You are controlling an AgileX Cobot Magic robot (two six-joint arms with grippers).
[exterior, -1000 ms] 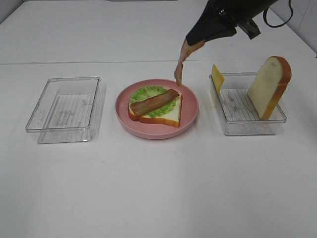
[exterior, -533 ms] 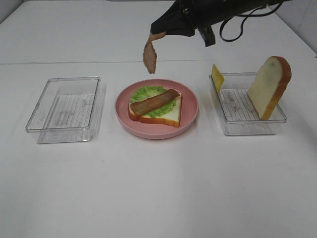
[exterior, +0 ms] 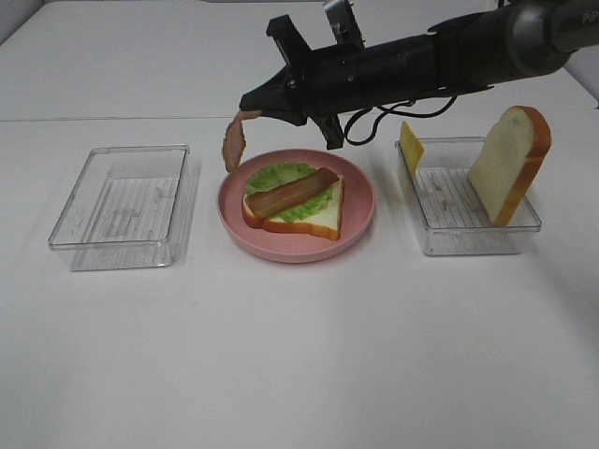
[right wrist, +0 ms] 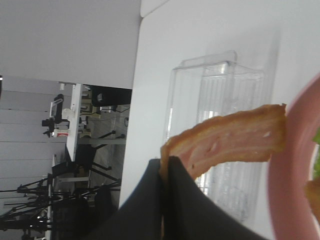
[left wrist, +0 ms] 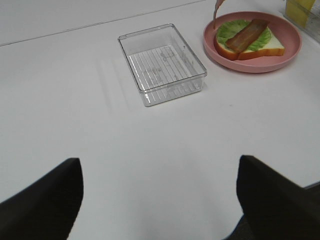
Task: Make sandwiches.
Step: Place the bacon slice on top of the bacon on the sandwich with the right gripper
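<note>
Toy food on a white table (exterior: pixel 299 374).
The plate (exterior: pixel 360 224) is pink; its bread (exterior: pixel 318 221) white with orange-brown crust, lettuce (exterior: pixel 271 175) green, bacon strip (exterior: pixel 292 191) streaked brown. The ham slice (exterior: pixel 233 142) is pinkish-brown, the right gripper (exterior: pixel 253 107) black, the cheese (exterior: pixel 410 146) yellow, the left tray (exterior: pixel 117 249) and right tray (exterior: pixel 468 241) clear with ribbed floors.

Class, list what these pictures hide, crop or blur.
- Right wrist view: the right pincer covers the gripped end of the ham strip; the frame edge crops the pink plate.
- Left wrist view: the frame edge cuts off the cheese.
- Exterior high view: lettuce covers much of the lower bread slice.
</note>
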